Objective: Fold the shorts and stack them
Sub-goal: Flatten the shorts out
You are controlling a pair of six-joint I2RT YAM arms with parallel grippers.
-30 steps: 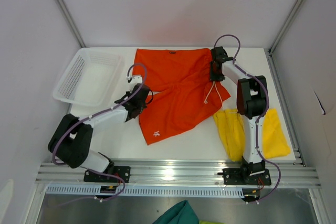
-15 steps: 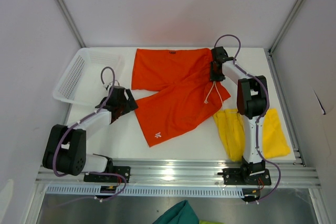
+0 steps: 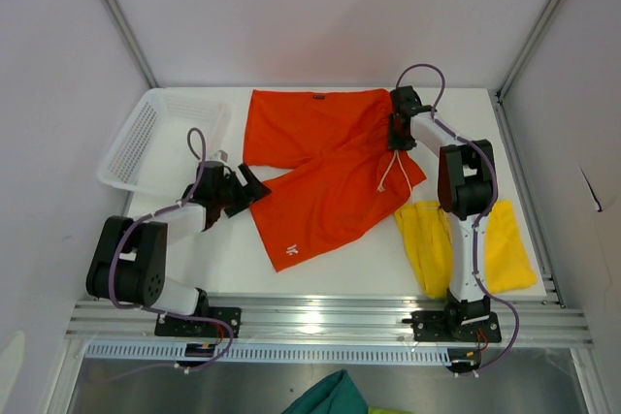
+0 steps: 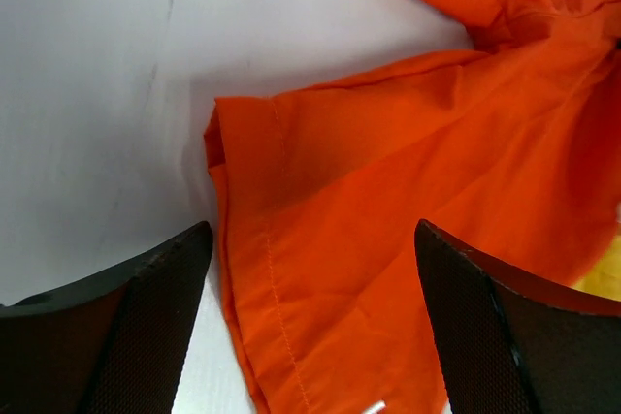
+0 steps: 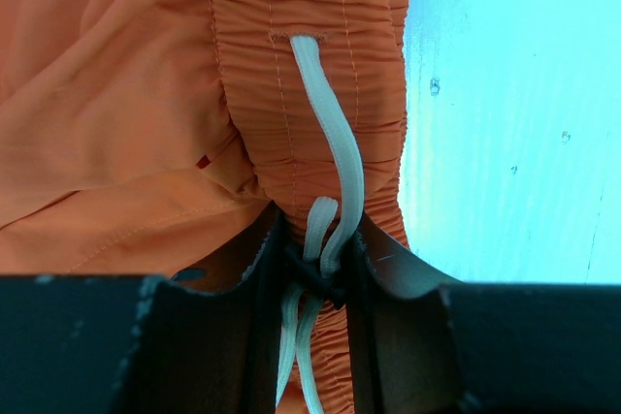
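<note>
The orange-red shorts (image 3: 330,172) lie spread across the back middle of the table, a leg hem pointing toward the front. My left gripper (image 3: 250,184) stands open beside the left leg's edge; in the left wrist view that hem (image 4: 291,239) lies flat between the spread fingers (image 4: 146,327), held by neither. At the shorts' right side my right gripper (image 3: 396,138) is shut on the gathered waistband (image 5: 291,123), with the white drawstring (image 5: 335,162) running down between its fingers. The yellow shorts (image 3: 509,249) lie crumpled at the front right, partly hidden under the right arm.
A white mesh basket (image 3: 160,138) stands at the back left, just behind the left arm. A teal-green cloth (image 3: 325,397) lies below the table's front rail. Walls close in the table on three sides.
My left gripper opened and let go of the orange leg, drew back to the left, then came back to the hem. The leg now lies flatter. The right gripper has not moved.
</note>
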